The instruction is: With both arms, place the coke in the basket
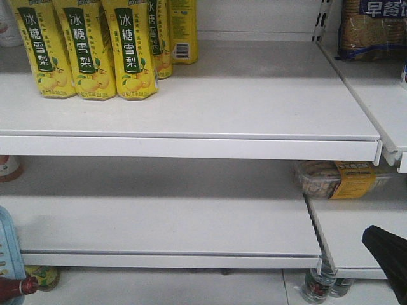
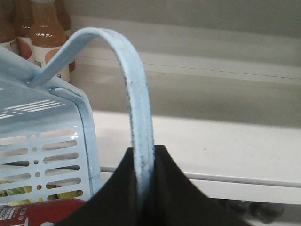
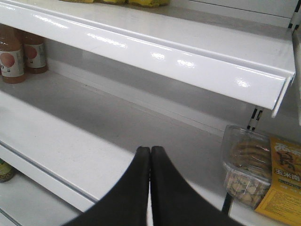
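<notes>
My left gripper (image 2: 144, 153) is shut on one loop handle (image 2: 136, 89) of the light blue basket (image 2: 42, 146), and the handle arches up from between its jaws. The basket's slotted wall fills the lower left of the left wrist view. In the front view only its edge (image 1: 6, 244) shows at the far left. A red coke (image 2: 40, 213) with white print lies low by that wall; I cannot tell whether it is inside. Its capped end (image 1: 25, 286) shows in the front view. My right gripper (image 3: 150, 151) is shut on nothing above the lower shelf, and it shows black (image 1: 386, 253) at the right.
Yellow drink bottles (image 1: 82, 51) stand on the upper shelf (image 1: 254, 136). A clear snack box (image 3: 251, 169) with a yellow label sits on the lower shelf at the right. Orange-brown bottles (image 3: 11, 59) stand far left. Jars (image 1: 318, 286) sit under the shelf.
</notes>
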Controlling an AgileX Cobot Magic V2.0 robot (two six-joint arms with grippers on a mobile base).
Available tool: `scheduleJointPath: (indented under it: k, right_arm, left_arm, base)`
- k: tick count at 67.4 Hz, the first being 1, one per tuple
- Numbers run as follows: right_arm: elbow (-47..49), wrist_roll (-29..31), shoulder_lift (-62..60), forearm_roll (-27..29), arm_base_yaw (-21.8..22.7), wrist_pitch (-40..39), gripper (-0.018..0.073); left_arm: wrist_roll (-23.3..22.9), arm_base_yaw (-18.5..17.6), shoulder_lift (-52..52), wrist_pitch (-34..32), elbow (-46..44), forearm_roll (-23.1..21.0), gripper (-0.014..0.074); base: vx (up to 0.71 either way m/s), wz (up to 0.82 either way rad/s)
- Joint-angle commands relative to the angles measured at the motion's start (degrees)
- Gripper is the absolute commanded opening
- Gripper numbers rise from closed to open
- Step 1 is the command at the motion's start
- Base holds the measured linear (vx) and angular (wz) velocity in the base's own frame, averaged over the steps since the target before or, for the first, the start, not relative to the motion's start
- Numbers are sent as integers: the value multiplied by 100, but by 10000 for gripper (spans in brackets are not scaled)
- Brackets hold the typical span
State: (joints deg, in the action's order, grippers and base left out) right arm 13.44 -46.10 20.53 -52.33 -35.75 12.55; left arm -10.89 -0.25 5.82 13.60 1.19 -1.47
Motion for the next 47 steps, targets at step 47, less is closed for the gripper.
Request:
scheduleJointPath:
  k: [47]
  right_arm:
    - [172,-3,32,-133,31,-220,-10]
  left_arm:
    - [411,201,-745,-832,-66,739,-6]
  base:
    - [0,0]
